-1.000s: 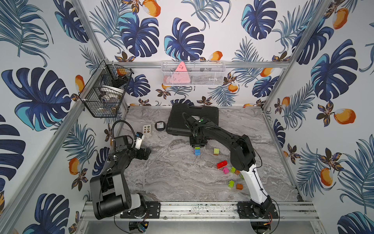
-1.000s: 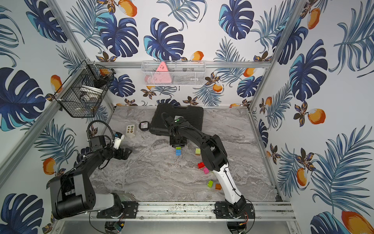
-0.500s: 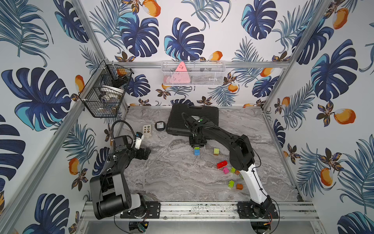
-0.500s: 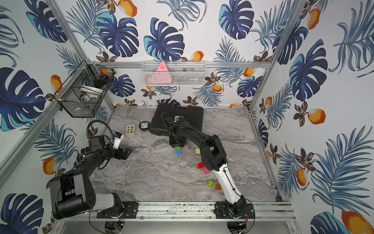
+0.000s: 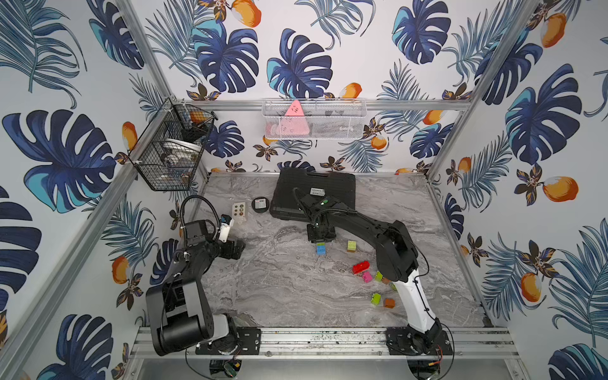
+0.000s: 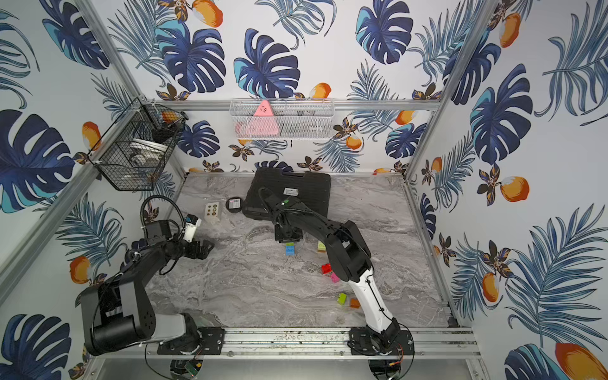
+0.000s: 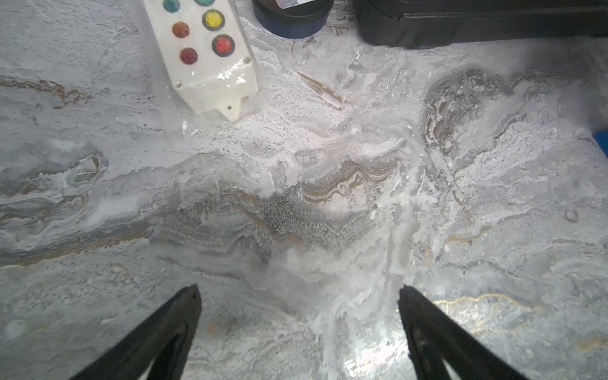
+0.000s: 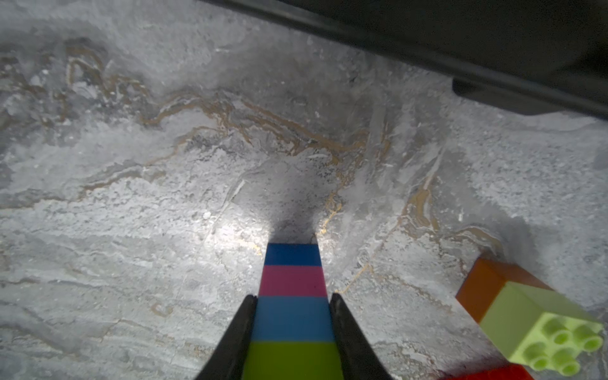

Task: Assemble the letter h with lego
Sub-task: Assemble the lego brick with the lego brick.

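At the table's (image 5: pixel 279 289) 9 o'clock the left gripper (image 7: pixel 297 289) hangs with fingers spread wide, nothing between them; near centre the right gripper (image 8: pixel 292 296) pinches a narrow lego stack (image 8: pixel 292 279) — blue, pink, blue, lime; loose bricks (image 5: pixel 361 266) lie toward 4 o'clock.
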`<state>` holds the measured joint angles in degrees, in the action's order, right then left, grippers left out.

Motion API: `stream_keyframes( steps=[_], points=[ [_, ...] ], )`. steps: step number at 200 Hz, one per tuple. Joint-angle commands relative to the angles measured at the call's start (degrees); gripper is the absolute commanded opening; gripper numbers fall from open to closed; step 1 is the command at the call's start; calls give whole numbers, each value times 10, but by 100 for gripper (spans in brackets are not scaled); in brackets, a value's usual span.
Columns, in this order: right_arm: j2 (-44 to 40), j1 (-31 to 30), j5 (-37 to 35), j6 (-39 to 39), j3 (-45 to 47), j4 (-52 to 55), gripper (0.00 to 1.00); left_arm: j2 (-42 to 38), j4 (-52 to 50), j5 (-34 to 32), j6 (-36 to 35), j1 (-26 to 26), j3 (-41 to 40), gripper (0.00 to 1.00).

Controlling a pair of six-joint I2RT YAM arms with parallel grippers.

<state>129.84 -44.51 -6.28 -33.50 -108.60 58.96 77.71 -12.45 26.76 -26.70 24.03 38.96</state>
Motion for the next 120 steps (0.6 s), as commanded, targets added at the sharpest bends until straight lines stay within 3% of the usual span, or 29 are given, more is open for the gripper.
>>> stream_keyframes(
  steps=[1,49,120],
  points=[
    [25,3,45,-16,55,10,21,-2,1,7,1,1,3,99],
    [18,6,61,-13,71,-4,20,0,-1,8,1,3,4,99],
    [-22,8,25,12,-17,73,20,1,-3,10,1,5,6,99]
  ],
)
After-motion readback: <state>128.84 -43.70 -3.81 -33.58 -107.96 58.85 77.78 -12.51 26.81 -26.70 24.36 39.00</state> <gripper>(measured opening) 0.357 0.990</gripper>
